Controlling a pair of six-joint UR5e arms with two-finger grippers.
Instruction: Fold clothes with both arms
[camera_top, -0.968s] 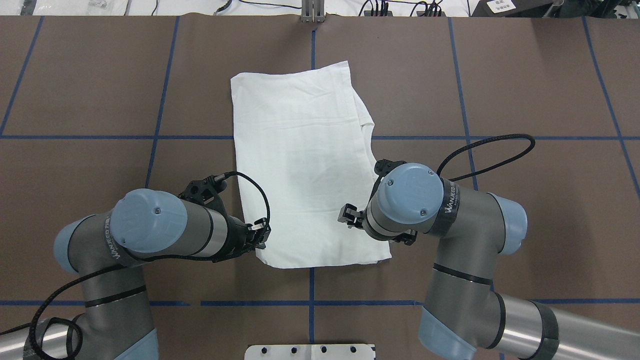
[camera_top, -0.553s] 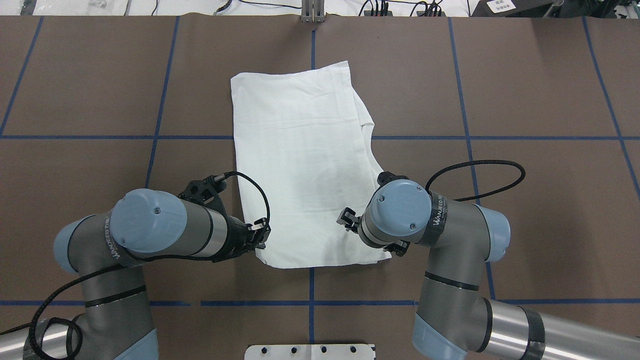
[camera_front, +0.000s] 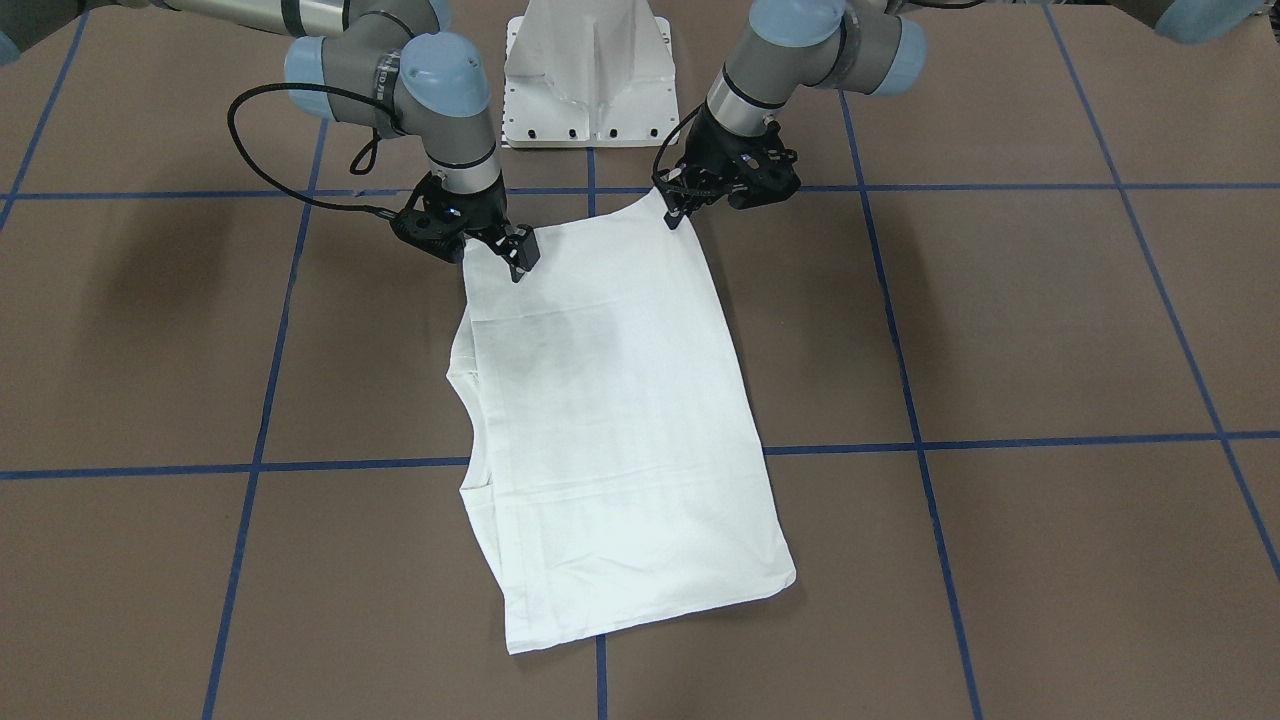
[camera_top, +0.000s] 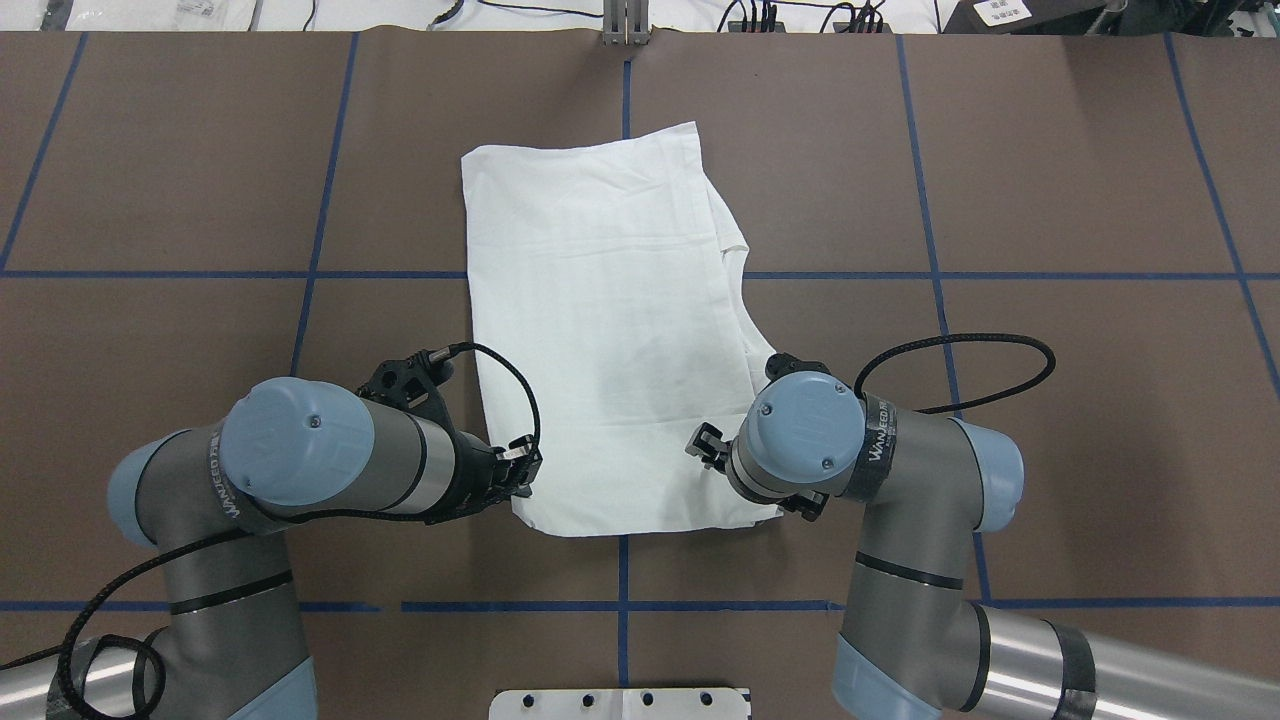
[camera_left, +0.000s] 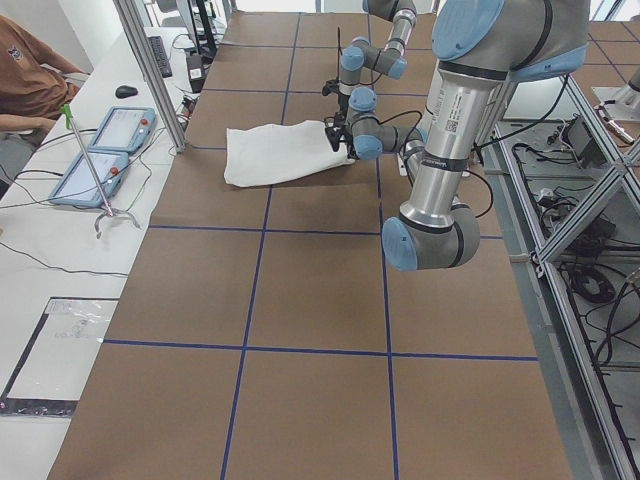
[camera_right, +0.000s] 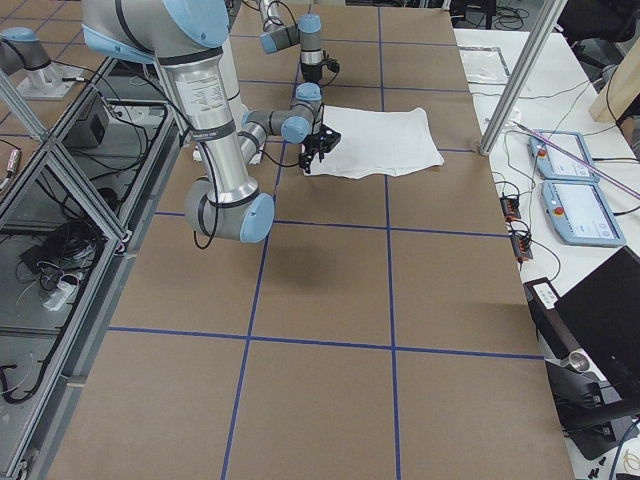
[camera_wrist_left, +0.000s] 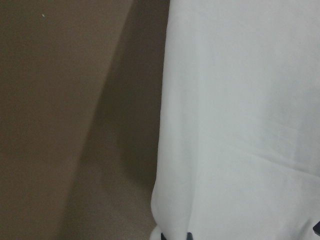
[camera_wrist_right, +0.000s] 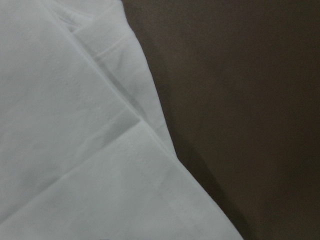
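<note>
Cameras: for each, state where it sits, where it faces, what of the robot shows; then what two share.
Front-facing: across the table, facing the robot, steeply down on the shirt; left gripper, right gripper, base.
Overhead: behind the robot, forward and down; left arm, right arm.
Exterior left: table end; left arm near.
Exterior right: opposite end; right arm near.
Left wrist: down on shirt edge; fingertips barely show.
Right wrist: down on shirt hems; no robot.
Shared: front-facing and overhead show the whole shirt.

WANJEED on black band (camera_top: 880, 432), right arm (camera_top: 940, 455)
</note>
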